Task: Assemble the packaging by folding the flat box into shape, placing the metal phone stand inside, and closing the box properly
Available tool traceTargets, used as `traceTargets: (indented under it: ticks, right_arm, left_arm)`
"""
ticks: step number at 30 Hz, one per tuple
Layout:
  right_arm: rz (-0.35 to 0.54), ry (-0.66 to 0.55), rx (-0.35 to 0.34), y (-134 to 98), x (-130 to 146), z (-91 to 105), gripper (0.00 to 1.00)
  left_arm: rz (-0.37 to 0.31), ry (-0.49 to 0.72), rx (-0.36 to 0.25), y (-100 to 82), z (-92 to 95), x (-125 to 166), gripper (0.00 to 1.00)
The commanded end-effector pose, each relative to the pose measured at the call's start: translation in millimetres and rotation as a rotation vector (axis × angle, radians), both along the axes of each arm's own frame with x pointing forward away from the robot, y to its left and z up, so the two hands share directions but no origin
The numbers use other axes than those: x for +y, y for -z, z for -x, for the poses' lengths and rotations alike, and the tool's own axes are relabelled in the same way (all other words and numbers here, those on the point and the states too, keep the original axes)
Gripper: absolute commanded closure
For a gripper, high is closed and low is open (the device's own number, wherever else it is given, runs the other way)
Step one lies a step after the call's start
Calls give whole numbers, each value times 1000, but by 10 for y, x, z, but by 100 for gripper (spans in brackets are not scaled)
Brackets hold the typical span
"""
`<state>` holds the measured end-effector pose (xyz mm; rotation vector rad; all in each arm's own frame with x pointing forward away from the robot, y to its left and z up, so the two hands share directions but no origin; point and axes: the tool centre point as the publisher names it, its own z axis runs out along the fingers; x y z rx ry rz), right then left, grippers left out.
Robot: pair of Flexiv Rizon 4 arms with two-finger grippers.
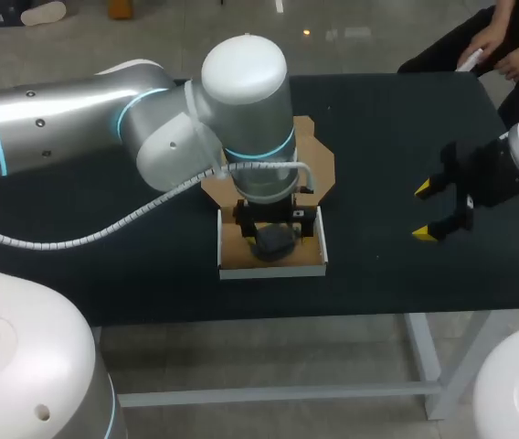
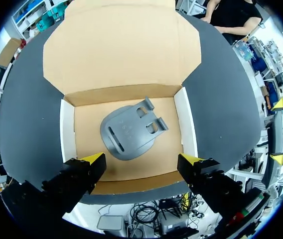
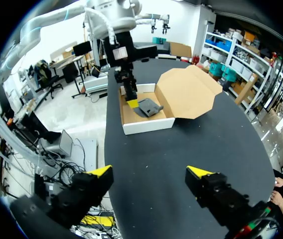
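Note:
The cardboard box stands folded into a tray with white walls near the table's front edge, its brown lid lying open and flat behind it. The grey metal phone stand lies flat on the box floor. My left gripper hangs open directly above the box, its yellow tips either side of the stand and clear of it. My right gripper stands open over bare table to the right, empty. In the right wrist view the box and stand lie ahead of my right gripper, with the left gripper's fingers in the box.
The black table has free room left and right of the box. The left arm's grey cable loops over the table's left part. The table's front edge runs just below the box.

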<state>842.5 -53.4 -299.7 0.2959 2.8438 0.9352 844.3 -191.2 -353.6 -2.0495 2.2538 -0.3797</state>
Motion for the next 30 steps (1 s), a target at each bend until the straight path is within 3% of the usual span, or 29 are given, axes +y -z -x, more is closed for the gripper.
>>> traceTargets:
  ticks: [1,14,26,30]
  right_arm:
    - [-4,-2,-2,3,-10,4,0]
    - [-4,-2,-2,3,-10,4,0]
    - [-4,-2,-2,3,-10,4,0]
    - [-4,-2,-2,3,-10,4,0]
  left_arm:
    - [45,43,-16,-138,8,176,0]
    - [102,254,-82,-439,-221,494,0]
    - [146,398,-96,-528,-547,865,0]
    - [129,441,-101,-549,-630,953,0]
